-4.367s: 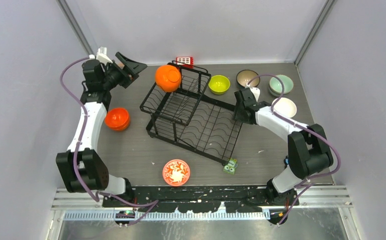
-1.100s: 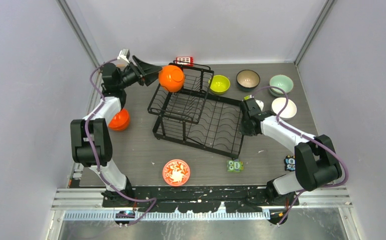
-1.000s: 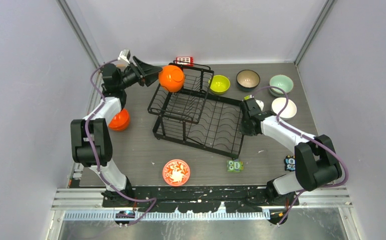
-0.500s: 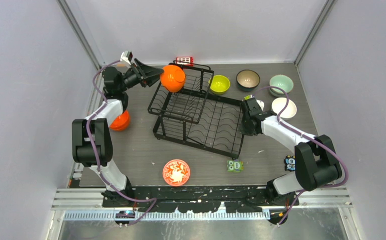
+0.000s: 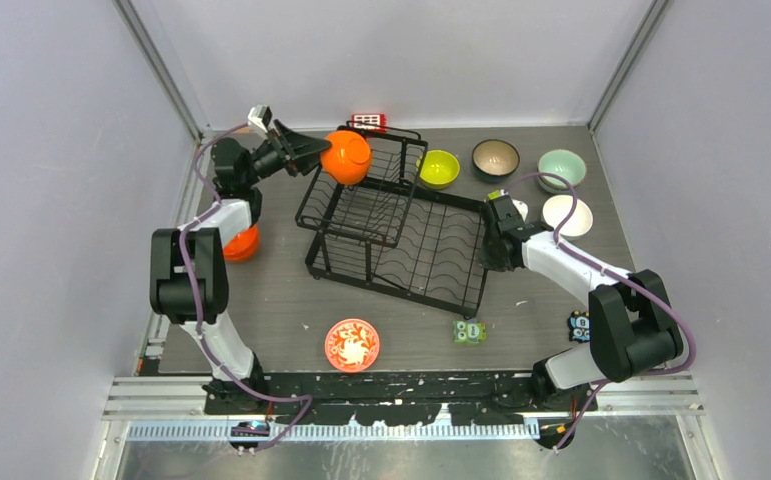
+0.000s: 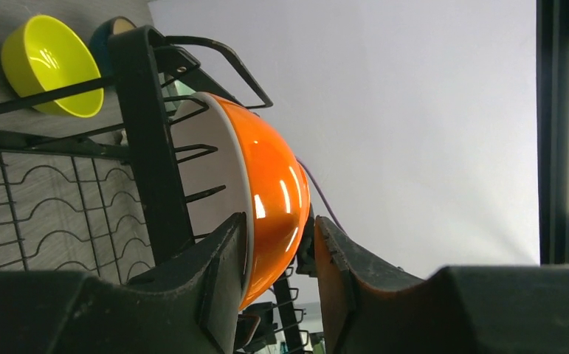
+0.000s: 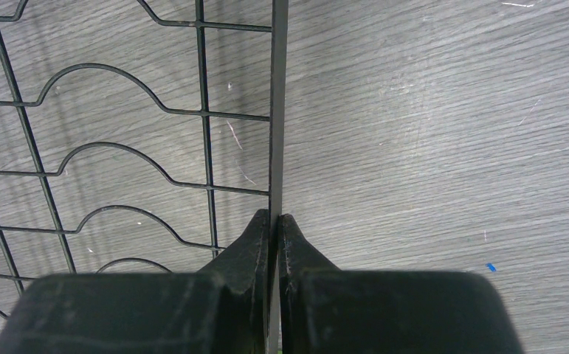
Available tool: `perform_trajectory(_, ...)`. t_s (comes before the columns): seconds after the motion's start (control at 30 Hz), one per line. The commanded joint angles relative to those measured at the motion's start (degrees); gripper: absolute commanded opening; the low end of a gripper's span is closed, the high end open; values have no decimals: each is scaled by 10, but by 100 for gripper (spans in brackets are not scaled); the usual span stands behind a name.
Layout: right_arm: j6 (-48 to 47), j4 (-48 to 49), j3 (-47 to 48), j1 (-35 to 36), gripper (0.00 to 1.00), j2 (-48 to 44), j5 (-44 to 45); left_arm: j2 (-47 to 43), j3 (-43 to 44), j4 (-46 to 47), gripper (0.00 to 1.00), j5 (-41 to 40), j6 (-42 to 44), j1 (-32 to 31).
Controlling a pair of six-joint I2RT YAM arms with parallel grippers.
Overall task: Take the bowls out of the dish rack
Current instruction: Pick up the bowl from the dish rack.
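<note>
The black wire dish rack (image 5: pixel 401 240) stands mid-table. One orange bowl (image 5: pixel 345 157) sits on its edge in the rack's far left corner. My left gripper (image 5: pixel 313 152) is open with its jaws astride that bowl's rim (image 6: pixel 274 184); one finger lies against the pale inside, the other stands a little off the orange outside. My right gripper (image 5: pixel 488 250) is shut on the rack's right edge wire (image 7: pixel 278 110). On the table are a second orange bowl (image 5: pixel 241 242), lime green (image 5: pixel 438 168), dark brown (image 5: pixel 495 157), mint (image 5: pixel 562 168), white (image 5: pixel 567 214) and red floral (image 5: pixel 352 344) bowls.
A small red gridded block (image 5: pixel 367 122) lies behind the rack at the back wall. A green toy figure (image 5: pixel 470 331) sits by the rack's near right corner, and another small figure (image 5: pixel 580 325) lies near the right arm's elbow.
My left gripper has moved a short way over to the orange bowl and closed in around its rim. The rack has shifted a little toward the right. The right gripper has taken hold.
</note>
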Motion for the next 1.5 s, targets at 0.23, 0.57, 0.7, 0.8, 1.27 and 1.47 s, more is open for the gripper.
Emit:
perform_trajectory(0.23, 16, 70, 16, -5, 8, -21, -48, 16, 1, 93, 30, 16, -39, -19)
perform_trajectory(0.57, 15, 70, 14, -7, 8, -21, -50, 36, 1, 163, 17, 9, -91, -19)
perform_trajectory(0.7, 15, 71, 14, -7, 8, -21, -51, 46, 10, 208, 10, 3, -128, -19)
perform_trajectory(0.8, 15, 71, 14, -8, 8, -21, -51, 45, 15, 214, 3, 1, -134, -20)
perform_trajectory(1.27, 16, 77, 12, -8, 8, -15, -59, 63, 44, 311, 0, -42, -216, -36)
perform_trajectory(1.47, 16, 76, 12, -9, 8, -17, -60, 63, 61, 312, 0, -51, -220, -54)
